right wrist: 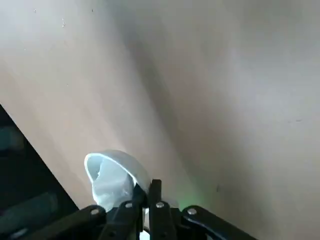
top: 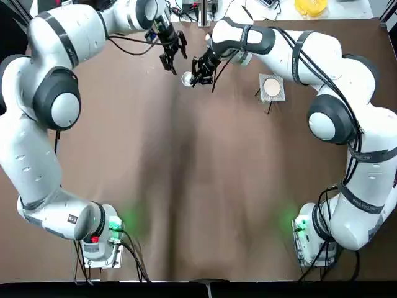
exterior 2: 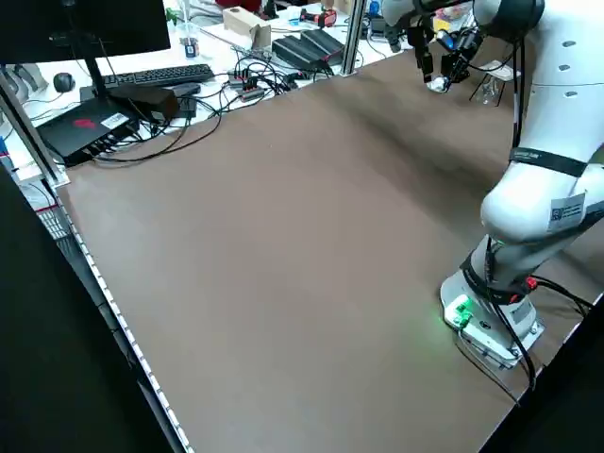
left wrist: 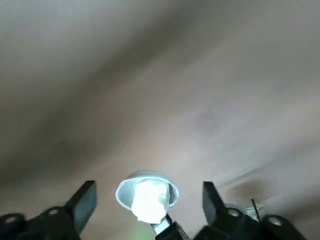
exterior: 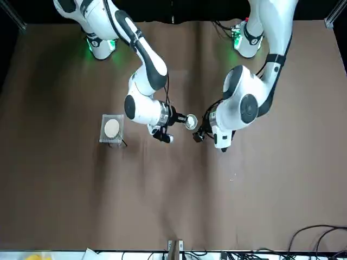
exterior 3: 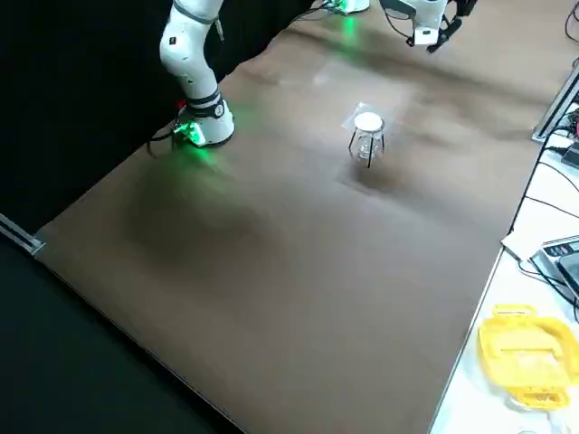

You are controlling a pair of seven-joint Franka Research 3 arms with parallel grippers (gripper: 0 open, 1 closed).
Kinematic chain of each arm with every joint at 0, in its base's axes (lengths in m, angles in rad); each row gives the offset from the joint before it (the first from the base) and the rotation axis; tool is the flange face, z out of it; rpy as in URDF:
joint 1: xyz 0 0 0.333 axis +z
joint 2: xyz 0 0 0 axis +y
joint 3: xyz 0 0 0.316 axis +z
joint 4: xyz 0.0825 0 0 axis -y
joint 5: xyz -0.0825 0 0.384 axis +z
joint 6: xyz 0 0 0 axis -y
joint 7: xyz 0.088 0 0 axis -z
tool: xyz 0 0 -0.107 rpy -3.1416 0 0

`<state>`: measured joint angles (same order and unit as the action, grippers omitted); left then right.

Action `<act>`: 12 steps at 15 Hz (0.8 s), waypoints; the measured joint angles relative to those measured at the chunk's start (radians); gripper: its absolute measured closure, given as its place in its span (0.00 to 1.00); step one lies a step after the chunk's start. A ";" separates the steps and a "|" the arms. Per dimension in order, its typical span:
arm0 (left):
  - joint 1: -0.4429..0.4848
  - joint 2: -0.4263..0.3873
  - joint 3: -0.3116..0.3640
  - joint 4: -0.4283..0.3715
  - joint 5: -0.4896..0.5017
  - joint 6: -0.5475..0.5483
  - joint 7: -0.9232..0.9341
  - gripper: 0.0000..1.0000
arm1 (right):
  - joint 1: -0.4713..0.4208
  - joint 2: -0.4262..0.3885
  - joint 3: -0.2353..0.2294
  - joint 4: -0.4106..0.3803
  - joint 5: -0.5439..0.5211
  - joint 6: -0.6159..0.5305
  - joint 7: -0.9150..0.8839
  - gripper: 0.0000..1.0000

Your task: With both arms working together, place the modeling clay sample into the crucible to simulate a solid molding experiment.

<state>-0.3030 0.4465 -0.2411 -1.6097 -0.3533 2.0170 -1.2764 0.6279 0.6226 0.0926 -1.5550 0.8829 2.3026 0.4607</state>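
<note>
The crucible (top: 187, 79) is a small white cup at the far middle of the table, and my right gripper (top: 194, 78) is shut on its rim. In the right wrist view the fingers (right wrist: 154, 192) pinch the cup's wall (right wrist: 131, 167). A whitish lump, the modeling clay sample (left wrist: 148, 202), lies inside the crucible (left wrist: 125, 186). My left gripper (top: 173, 59) hangs open just to the left of and above the cup, holding nothing. In the front view the crucible (exterior: 191, 121) sits between both grippers.
A square silvery mesh pad (top: 272, 87) on a small wire stand holds a white round disc, to the right of the crucible. It also shows in the right side view, pad (exterior 3: 367, 124). Cables, a keyboard and boxes lie beyond the far edge.
</note>
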 joint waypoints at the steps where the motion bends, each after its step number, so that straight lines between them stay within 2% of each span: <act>1: 0.010 -0.012 0.000 0.001 0.001 -0.010 0.000 0.01 | -0.001 0.000 0.000 0.000 -0.002 0.000 -0.002 0.94; 3: 0.039 -0.038 0.000 0.001 0.016 -0.054 0.010 0.00 | -0.002 0.000 -0.001 0.000 -0.038 -0.003 -0.006 0.94; 5: 0.080 -0.066 0.000 0.004 0.034 -0.103 0.086 0.00 | -0.006 0.000 -0.003 0.000 -0.131 -0.011 -0.005 0.94; 9: 0.203 -0.145 0.001 0.006 0.063 -0.241 0.405 0.00 | -0.053 -0.005 -0.005 0.010 -0.332 -0.125 -0.006 0.94; 10: 0.251 -0.178 0.003 0.006 0.144 -0.296 0.578 0.00 | -0.089 -0.021 -0.006 0.024 -0.387 -0.215 -0.006 0.94; 12: 0.280 -0.196 0.002 0.006 0.260 -0.316 0.729 0.00 | -0.136 -0.047 -0.007 0.040 -0.399 -0.316 -0.039 0.94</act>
<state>-0.0234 0.2501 -0.2387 -1.6036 -0.0931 1.7014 -0.5474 0.4917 0.5755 0.0852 -1.5146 0.4839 1.9862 0.4213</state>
